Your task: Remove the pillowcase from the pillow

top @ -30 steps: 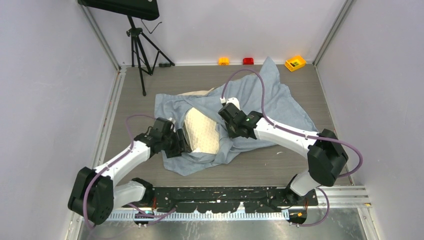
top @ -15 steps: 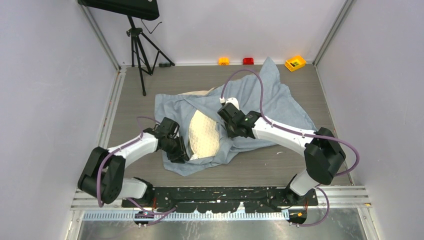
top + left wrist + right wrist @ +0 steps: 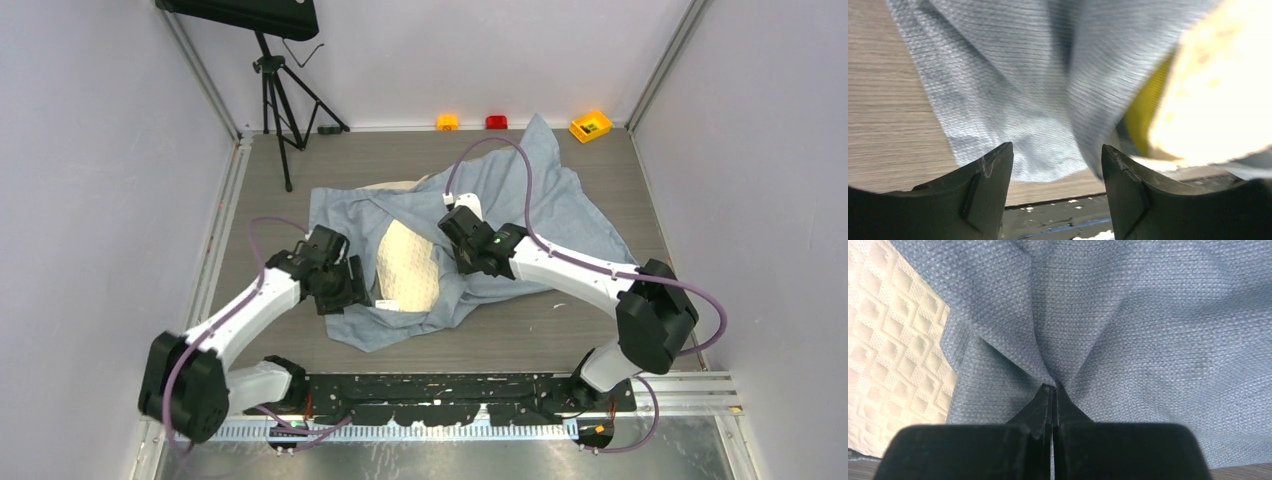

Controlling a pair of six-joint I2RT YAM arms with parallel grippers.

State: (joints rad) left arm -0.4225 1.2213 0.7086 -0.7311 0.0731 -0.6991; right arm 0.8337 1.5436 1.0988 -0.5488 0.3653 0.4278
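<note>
**Pillow partly bared, still inside the case**

The wrinkled grey-blue fabric pillowcase (image 3: 560, 210) lies spread across the middle of the wood-grain tabletop (image 3: 270, 215), one corner reaching toward 12 o'clock. It still contains the plump cream quilted pillow (image 3: 408, 265). An oval patch of the pillow shows through a gap in the cloth on the case's 8 o'clock side, and a thin cream sliver peeks out at the case's 11 o'clock edge. The rest of the pillow is covered.

The left gripper (image 3: 1055, 155) sits at 9 o'clock of the bared patch with its jaws apart and nothing between them. In its wrist view the case's edge lies just past the fingertips, with the pillow's yellow piping at 3 o'clock.

The right gripper (image 3: 1053, 390), at 2 o'clock of the patch, is closed tight on a pinch of pillowcase cloth, folds radiating from its tips.

Along the far wall stand a black tripod (image 3: 280, 100) at 11 o'clock and a small yellow box (image 3: 590, 125) at 1 o'clock.
</note>
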